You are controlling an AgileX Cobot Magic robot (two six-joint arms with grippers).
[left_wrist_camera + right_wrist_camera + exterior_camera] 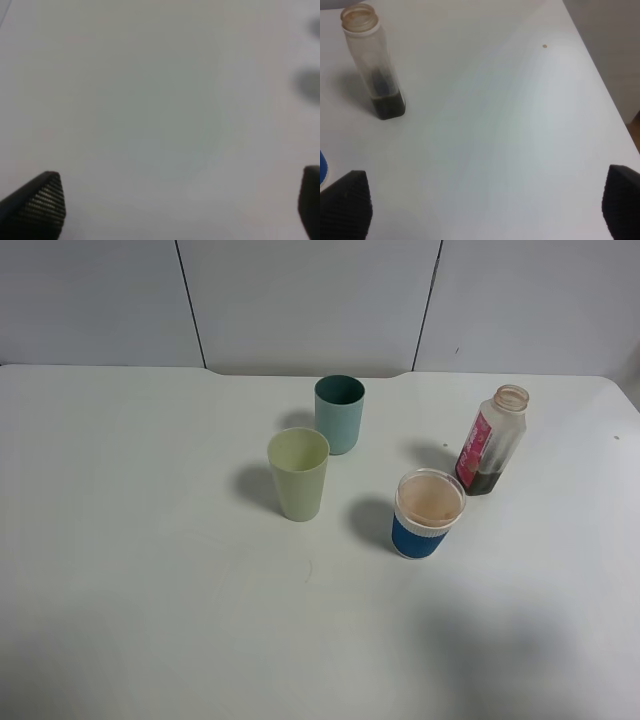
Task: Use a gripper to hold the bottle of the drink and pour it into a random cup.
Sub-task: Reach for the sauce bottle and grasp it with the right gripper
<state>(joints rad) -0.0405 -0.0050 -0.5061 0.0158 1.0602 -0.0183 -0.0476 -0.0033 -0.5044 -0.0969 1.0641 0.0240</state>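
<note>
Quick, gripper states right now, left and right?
Left gripper: open, holding nothing.
Right gripper: open, holding nothing.

White table (pixel 130 570), pale grey panelled wall (pixel 300 300) behind

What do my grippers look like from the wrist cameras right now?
Only the fingertips show. The left gripper has black, wedge-shaped fingertips with rounded ends and a finely ribbed grip texture. The right gripper has matching black textured fingertips. No cables, stickers or markings are in view on the grippers, and the high exterior camera shows neither arm.
</note>
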